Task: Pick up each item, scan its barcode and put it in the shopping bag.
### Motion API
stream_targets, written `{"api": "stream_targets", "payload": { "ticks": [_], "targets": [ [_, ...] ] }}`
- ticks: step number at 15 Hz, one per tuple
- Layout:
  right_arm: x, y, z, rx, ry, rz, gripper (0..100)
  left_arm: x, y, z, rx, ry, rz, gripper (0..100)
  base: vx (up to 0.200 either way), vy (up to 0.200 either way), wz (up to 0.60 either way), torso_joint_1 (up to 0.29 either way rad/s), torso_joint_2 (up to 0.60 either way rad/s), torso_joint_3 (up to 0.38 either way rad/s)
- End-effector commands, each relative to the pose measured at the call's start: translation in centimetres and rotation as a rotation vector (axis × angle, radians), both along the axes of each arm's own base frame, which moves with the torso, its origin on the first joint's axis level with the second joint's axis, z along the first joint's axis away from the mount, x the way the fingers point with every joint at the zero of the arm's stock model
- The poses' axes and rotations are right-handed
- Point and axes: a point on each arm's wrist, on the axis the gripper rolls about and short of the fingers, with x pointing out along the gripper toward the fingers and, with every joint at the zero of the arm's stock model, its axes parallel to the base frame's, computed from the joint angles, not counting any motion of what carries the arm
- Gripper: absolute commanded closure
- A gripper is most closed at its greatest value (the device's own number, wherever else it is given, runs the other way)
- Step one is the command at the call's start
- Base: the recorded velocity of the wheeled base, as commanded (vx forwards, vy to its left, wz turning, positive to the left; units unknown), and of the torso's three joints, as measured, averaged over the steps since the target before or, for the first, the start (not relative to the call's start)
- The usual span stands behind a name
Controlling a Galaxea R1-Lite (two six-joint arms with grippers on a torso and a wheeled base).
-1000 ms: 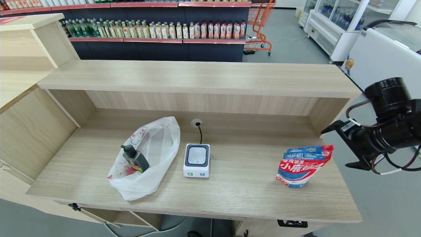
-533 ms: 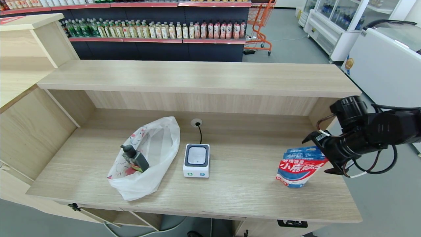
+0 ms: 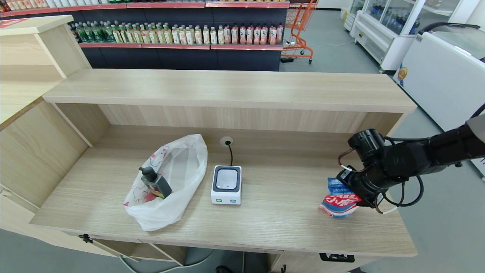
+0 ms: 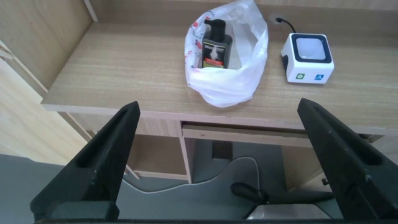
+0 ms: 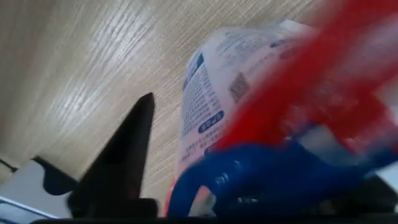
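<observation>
So the red, white and blue plastic pouch (image 3: 338,198) was at the right end of the light wooden counter (image 3: 280,223), and the head view didn't give you much of it. The right gripper (image 3: 354,191) sat right over its top and right side, so only the left and lower part poked out. Couldn't make out the fingers from there at all. The right wrist view helped a bit: the pouch (image 5: 249,112) was smeared and close up, with one black finger (image 5: 127,162) off to its side and a strip of bare wood between them. The other finger was lost behind the pouch. From that I'd say the jaws were spread around it, not pinching.

The left gripper (image 4: 217,104) was easy: both fingers wide apart, holding nothing, hanging out past the near edge of the counter.

That left wrist view also looked straight into the white translucent plastic shopping bag (image 4: 227,62), where a dark bottle with a black pump top (image 4: 215,46) lay. In the head view the bag (image 3: 170,212) lay left of the small white square scanner with a dark-framed window (image 3: 226,184), the bottle (image 3: 156,182) leaning inside. A black cable (image 3: 230,153) ran from the scanner back to a hole in the counter.
</observation>
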Motion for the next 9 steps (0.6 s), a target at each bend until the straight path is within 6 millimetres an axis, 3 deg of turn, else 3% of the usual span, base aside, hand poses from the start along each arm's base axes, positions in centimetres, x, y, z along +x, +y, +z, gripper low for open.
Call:
{"api": "stream_targets", "payload": {
  "ticks": [1,4,6,9],
  "targets": [
    [0.6,0.4,-1.7,-0.055,0.022,0.037,100,0.0,0.0,0.0,0.001,0.0,0.001,0,0.0,0.0,0.0,0.0,0.0,0.0],
    [0.9,1.3,-2.1,-0.17,-0.022,0.151,100,0.0,0.0,0.0,0.0,0.0,0.0,0,0.0,0.0,0.0,0.0,0.0,0.0],
    [0.9,1.6,-0.7,-0.19,-0.085,0.207,100,0.0,0.0,0.0,0.0,0.0,0.0,0,0.0,0.0,0.0,0.0,0.0,0.0],
    [-2.1,0.3,6.5,-0.141,-0.381,0.537,100,0.0,0.0,0.0,0.001,0.0,0.001,0,0.0,0.0,0.0,0.0,0.0,0.0]
  ]
}}
